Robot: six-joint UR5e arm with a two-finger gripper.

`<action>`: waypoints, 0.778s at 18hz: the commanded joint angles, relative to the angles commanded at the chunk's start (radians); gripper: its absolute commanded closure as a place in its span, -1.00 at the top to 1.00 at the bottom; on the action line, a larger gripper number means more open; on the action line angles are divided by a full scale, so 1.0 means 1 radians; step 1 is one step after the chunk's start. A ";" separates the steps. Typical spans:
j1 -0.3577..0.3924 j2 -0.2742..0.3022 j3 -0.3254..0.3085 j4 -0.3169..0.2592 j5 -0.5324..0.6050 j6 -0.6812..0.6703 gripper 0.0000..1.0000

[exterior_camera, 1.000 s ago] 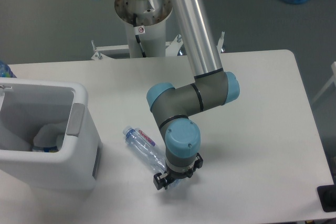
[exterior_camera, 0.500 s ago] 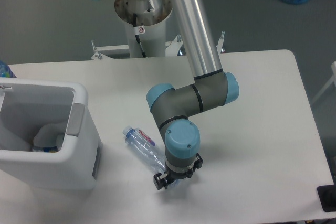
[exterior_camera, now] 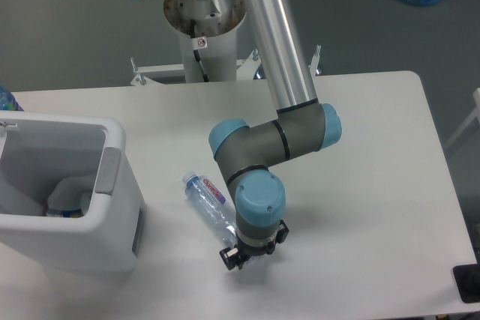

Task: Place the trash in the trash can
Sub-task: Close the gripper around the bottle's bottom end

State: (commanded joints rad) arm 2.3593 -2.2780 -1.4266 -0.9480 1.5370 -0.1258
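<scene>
under tool [exterior_camera: 241, 254]: clear bottle [exterior_camera: 211, 207], red-white label, gripped.

Clear glossy plastic bottle [exterior_camera: 208, 201], smooth white plastic trash can [exterior_camera: 112, 207], seemingly matt white table [exterior_camera: 360, 185].

The trash can [exterior_camera: 112, 207] fills the lower left of the frame; bare table [exterior_camera: 375, 185] lies open to the right, arm [exterior_camera: 270, 140] crossing the centre
</scene>
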 joint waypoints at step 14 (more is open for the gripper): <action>-0.002 0.005 -0.002 -0.005 0.002 0.000 0.17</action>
State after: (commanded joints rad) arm 2.3577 -2.2734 -1.4281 -0.9526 1.5386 -0.1258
